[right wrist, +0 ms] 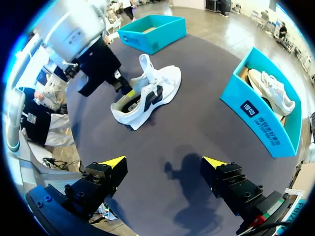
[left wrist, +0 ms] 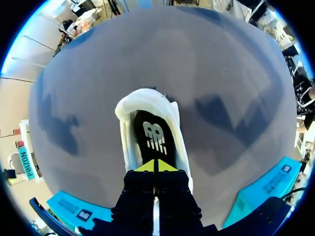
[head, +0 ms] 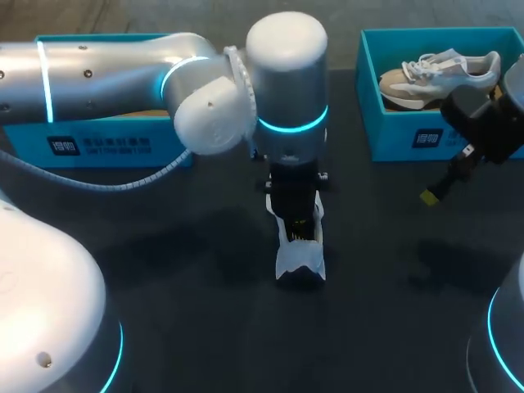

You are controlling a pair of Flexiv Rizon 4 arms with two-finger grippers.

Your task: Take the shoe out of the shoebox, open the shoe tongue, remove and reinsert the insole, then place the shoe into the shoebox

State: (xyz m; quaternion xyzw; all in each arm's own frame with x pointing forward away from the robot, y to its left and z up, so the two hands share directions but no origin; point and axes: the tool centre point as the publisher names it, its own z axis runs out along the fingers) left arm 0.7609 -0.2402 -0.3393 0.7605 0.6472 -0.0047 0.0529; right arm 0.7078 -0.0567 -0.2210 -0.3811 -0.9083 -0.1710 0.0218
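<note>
Left arm (head: 123,74) reaches from the left to mid-table, wrist pointing straight down. Left gripper (left wrist: 156,166) sits in the heel opening of the shoe (head: 299,258), tips together just over the insole (left wrist: 155,137). I cannot tell whether they pinch it. Right gripper (right wrist: 164,162) hangs above the table (head: 164,270), jaws wide apart with nothing between them. The shoe lies well ahead of it, the box (head: 393,139) beside it.

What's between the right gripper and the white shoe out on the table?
Nothing. The right wrist view shows only bare dark table from the right gripper to the white shoe.
</note>
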